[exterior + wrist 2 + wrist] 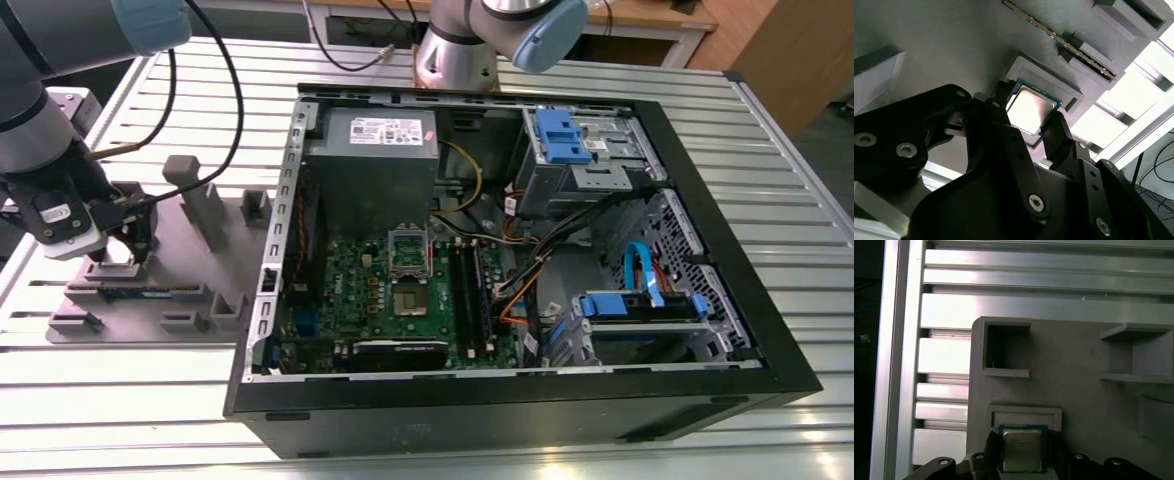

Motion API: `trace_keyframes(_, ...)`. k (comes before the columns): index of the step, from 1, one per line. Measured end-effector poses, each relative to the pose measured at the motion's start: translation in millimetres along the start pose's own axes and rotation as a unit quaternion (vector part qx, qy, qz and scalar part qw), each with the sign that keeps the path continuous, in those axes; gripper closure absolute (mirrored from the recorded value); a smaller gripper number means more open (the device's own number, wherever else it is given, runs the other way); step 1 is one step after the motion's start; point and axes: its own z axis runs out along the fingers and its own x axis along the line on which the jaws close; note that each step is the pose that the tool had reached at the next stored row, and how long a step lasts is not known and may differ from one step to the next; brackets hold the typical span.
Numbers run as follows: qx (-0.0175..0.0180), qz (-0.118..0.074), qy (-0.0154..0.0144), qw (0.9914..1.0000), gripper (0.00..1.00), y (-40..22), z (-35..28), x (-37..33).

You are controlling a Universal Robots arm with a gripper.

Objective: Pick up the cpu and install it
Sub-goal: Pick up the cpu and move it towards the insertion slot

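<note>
The cpu (1023, 450) lies flat in a recess of the grey holder (1079, 390), bottom centre of the first wrist view — squarely between the jaws, set narrow against its two opposite edges.

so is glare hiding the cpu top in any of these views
Second wrist view: the small flat silver square cpu glares almost white, and the ribbed aluminium table is blown out. First wrist view: the cpu is evenly lit, with bright bands on the table. Exterior view: the cpu top glares white, with bright patches on the table.

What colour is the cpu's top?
The cpu is pale silver, darker rim; best in first wrist view.
</note>
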Motion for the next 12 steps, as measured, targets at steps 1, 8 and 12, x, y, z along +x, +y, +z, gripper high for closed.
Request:
trace_keyframes(1,0.0,0.0,0.0,1.0,0.45,0.0,0.0,0.0)
trace_keyframes(8,0.0,0.0,0.0,1.0,0.45,0.1,-1.4,0.0)
trace_keyframes(12,0.0,0.0,0.0,1.0,0.45,0.1,-2.1,0.0)
